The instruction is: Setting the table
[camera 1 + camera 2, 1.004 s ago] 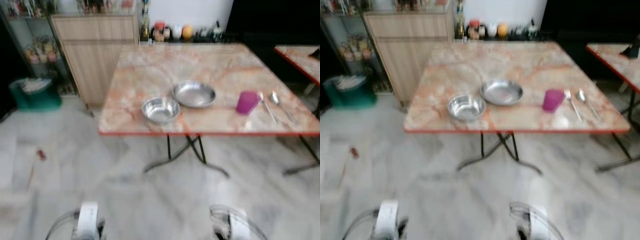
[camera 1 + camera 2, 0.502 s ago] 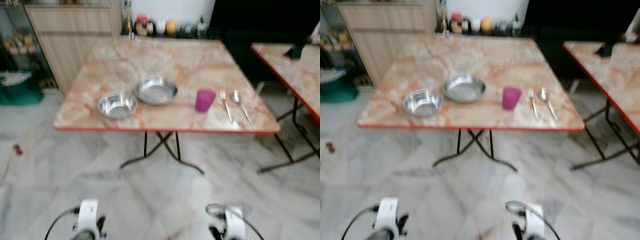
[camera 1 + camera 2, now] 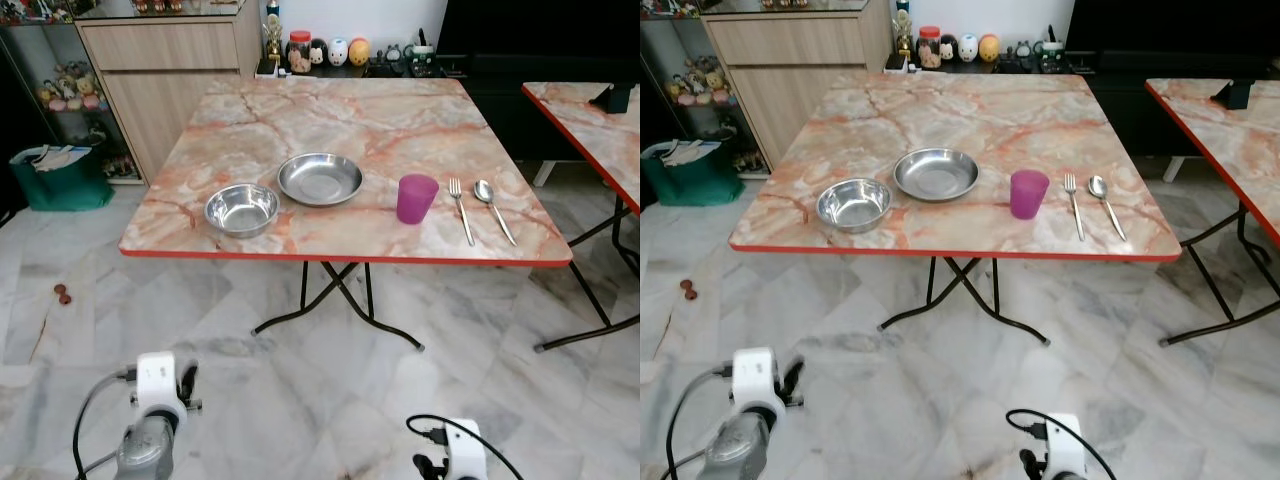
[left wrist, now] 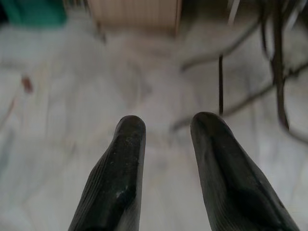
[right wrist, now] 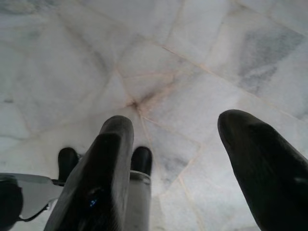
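A marble-topped table point(image 3: 300, 120) with a red edge stands ahead of me. Near its front edge lie a steel bowl point(image 3: 241, 209), a steel plate point(image 3: 320, 178), a purple cup point(image 3: 416, 198), a fork point(image 3: 461, 208) and a spoon point(image 3: 493, 207), in a row from left to right. Both arms hang low over the floor, well short of the table: the left arm point(image 3: 152, 410) and the right arm point(image 3: 462, 458). My left gripper point(image 4: 166, 127) is open and empty above the marble floor. My right gripper point(image 5: 177, 122) is open wider, also empty.
A wooden cabinet point(image 3: 170, 70) and a green bag point(image 3: 55, 180) stand at the back left. A second table point(image 3: 590, 120) is on the right. Jars and figurines point(image 3: 320, 50) line the back wall. Folding black legs point(image 3: 335, 290) cross under the table. Marble floor lies between me and the table.
The camera has swung and steadied, so the table now sits centred and sharp. The tableware has kept its places. Both arms still hang low.
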Robot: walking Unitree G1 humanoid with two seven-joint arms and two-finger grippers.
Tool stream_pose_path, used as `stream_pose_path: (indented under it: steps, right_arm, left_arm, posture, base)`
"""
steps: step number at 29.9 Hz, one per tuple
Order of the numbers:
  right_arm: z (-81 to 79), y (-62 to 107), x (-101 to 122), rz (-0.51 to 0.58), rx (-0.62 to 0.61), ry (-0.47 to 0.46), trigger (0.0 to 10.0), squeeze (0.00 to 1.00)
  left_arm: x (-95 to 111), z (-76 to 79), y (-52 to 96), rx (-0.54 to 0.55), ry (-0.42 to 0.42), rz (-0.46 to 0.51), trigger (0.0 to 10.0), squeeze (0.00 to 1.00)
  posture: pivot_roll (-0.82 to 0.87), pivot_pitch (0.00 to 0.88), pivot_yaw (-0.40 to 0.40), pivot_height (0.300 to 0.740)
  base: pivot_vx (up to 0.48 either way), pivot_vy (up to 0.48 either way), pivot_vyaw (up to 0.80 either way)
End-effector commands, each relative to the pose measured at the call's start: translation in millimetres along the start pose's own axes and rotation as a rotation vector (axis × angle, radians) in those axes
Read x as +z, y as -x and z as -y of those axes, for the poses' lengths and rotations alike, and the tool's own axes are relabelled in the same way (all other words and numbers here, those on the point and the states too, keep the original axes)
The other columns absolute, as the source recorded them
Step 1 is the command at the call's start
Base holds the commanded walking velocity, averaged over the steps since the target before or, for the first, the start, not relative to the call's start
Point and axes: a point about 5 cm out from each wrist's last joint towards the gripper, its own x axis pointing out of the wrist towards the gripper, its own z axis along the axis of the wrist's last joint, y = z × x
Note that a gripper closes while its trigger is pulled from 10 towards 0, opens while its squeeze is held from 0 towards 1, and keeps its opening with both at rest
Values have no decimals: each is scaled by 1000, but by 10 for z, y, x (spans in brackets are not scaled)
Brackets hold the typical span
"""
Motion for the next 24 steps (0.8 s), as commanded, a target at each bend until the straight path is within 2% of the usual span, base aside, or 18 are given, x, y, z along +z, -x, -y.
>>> stream_pose_path:
  steps: [1,2,4,5,8,18,22,24]
  right_arm:
    - [28,12,-41,-8,-5,-5,10000,0]
    - [36,14,-43,-8,-6,-4,10000,0]
    - [38,15,-46,-7,-6,-5,10000,0]
    - [36,15,-49,-7,-6,-6,10000,0]
    - [7,13,-63,-3,-5,-14,10000,0]
    - [-130,-7,-77,-4,7,-15,10000,0]
    - [-143,-11,-66,-4,7,-13,10000,0]
    - [-139,-12,-61,-3,7,-12,10000,0]
  left_arm:
    - [191,-22,-53,18,23,95,10000,0]
    - [360,2,-93,9,30,171,10000,0]
    - [524,55,-119,-16,38,239,10000,0]
    - [678,121,-133,-46,38,299,10000,0]
    - [839,231,-127,-97,28,360,10000,0]
    - [1156,403,-13,-143,36,472,10000,0]
    - [1187,420,4,-152,31,470,10000,0]
    - [1169,447,-9,-162,25,432,10000,0]
  posture:
    - [26,0,-9,740]
    - [26,0,-11,740]
    - [26,0,-11,740]
    - [28,0,-12,740]
    - [29,0,-11,740]
    - [36,0,-22,740]
    - [36,0,-24,740]
    - [36,0,-24,740]
  base:
    - [0,0,0]
    - [0,0,0]
    - [0,0,0]
    - [0,0,0]
    - [0,0,0]
    - [0,0,0]
    - [0,0,0]
    - [0,0,0]
